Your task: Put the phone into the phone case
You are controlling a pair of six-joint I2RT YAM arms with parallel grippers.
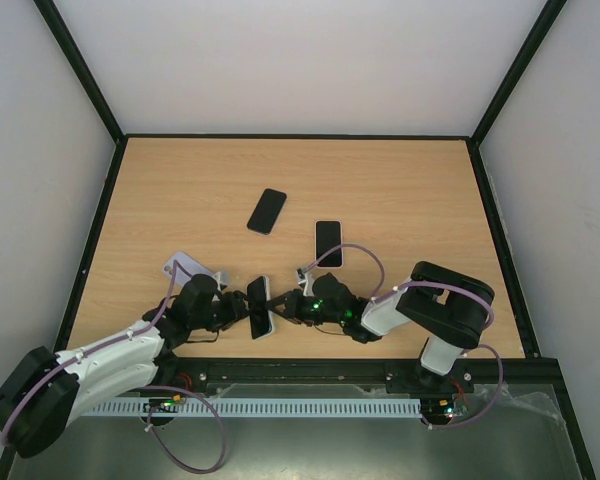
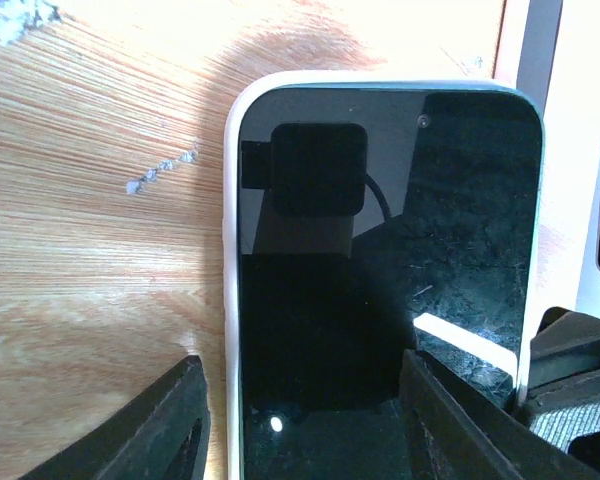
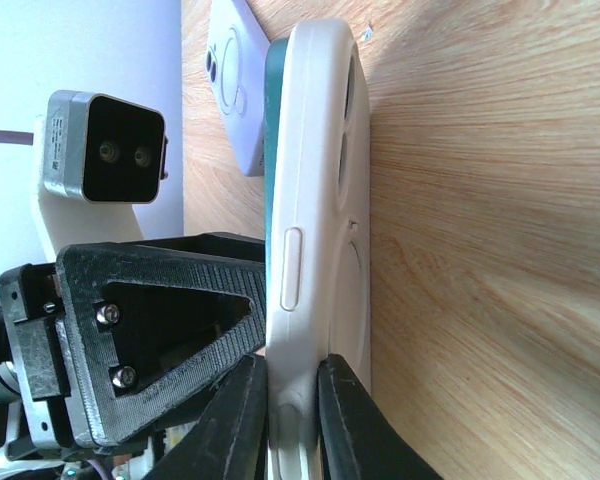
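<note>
A phone with a black screen (image 1: 259, 305) sits inside a white case (image 1: 263, 332), held between the two arms near the table's front. In the left wrist view the screen (image 2: 380, 250) faces the camera with the case rim (image 2: 231, 250) around it. My left gripper (image 2: 305, 420) is open: one finger lies outside the case's left edge, the other over the screen. My right gripper (image 3: 293, 385) is shut on the white case (image 3: 315, 200), pinching its front and back. The case's back faces the table. The phone's teal edge (image 3: 273, 120) shows at the rim.
Two more dark phones lie on the wood table, one at mid-table (image 1: 267, 210) and one to its right (image 1: 328, 243). A pale lavender case (image 1: 188, 266) lies left of my left gripper and also shows in the right wrist view (image 3: 235, 90).
</note>
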